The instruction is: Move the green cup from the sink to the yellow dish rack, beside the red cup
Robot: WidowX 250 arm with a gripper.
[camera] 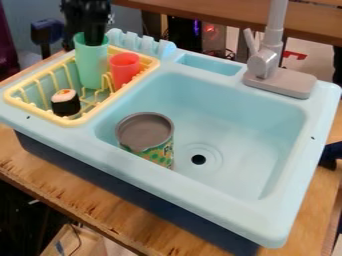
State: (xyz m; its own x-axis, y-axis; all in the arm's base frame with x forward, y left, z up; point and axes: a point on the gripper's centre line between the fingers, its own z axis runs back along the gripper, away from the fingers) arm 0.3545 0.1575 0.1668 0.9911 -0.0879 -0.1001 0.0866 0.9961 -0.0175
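1. End effector: The black gripper (95, 40) is at the upper left, pointing down at the mouth of the green cup (90, 65). It is partly open, but it cannot be told whether it is gripping the cup.
2. Work surface: A wooden table (80, 194), its grain worn and marked along the near edge, lies beneath the unit.
3. Sink unit: The light-blue toy sink (200, 195) has a dark lower body and stands at an angle on the table. A row of rounded notches rises at its back left, with a shallow recess beside it.
4. Dish rack: The pale yellow rack (70, 121) sits on the left part of the sink unit, beside the basin.
5. Faucet: The grey faucet (264, 62), with a side lever, is mounted at the rear right of the unit on a flat grey base.
6. Can: A can (143, 131) with a grey top and a green patterned label stands in the basin, near the rack side.
7. Green cup: This tall cup stands upright in the rear part of the rack, directly below the gripper.
8. Red cup: The smaller red cup (125, 70) stands in the rack just to the right of the green one.
9. Sushi piece: A toy sushi roll (65, 104), black-sided with a white top and an orange centre, sits in the front part of the rack.
10. Drain: The round black drain hole (198, 159) is in the basin floor, to the right of the can.
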